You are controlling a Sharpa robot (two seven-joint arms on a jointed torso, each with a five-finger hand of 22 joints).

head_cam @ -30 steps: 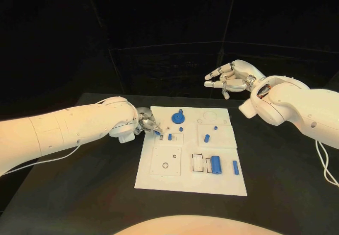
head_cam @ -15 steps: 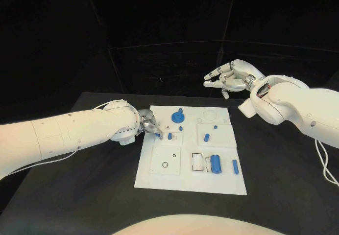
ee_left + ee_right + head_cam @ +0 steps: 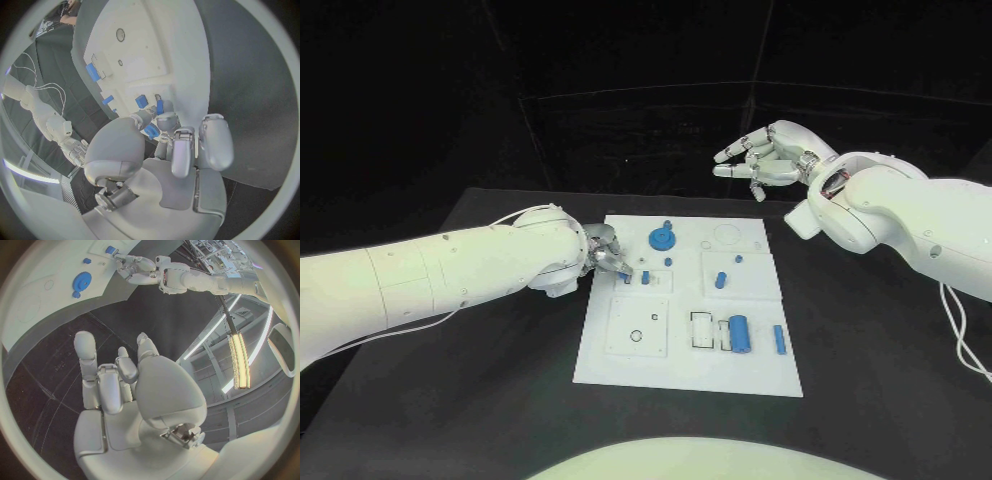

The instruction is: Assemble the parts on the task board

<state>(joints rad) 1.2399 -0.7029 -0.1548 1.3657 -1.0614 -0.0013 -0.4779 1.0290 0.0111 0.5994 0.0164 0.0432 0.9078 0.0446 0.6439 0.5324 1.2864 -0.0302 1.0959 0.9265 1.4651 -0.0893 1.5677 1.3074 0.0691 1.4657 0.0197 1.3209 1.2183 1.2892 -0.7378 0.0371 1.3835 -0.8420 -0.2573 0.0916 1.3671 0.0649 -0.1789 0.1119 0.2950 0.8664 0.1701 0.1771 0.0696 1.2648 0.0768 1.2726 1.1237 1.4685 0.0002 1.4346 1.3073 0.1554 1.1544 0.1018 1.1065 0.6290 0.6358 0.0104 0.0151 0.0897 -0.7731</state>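
Your left hand (image 3: 602,254) pinches a small blue part (image 3: 151,131) at the task board (image 3: 635,370)'s far-left edge, just beside a blue peg (image 3: 646,279). It could knock that peg or drop the part. Right hand (image 3: 764,160) hangs empty, fingers apart, beyond the board's far side.

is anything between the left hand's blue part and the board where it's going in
Nothing visible. The left hand pinches a small blue part right over the task board at its left edge, beside two standing blue pieces, with no object beneath it.
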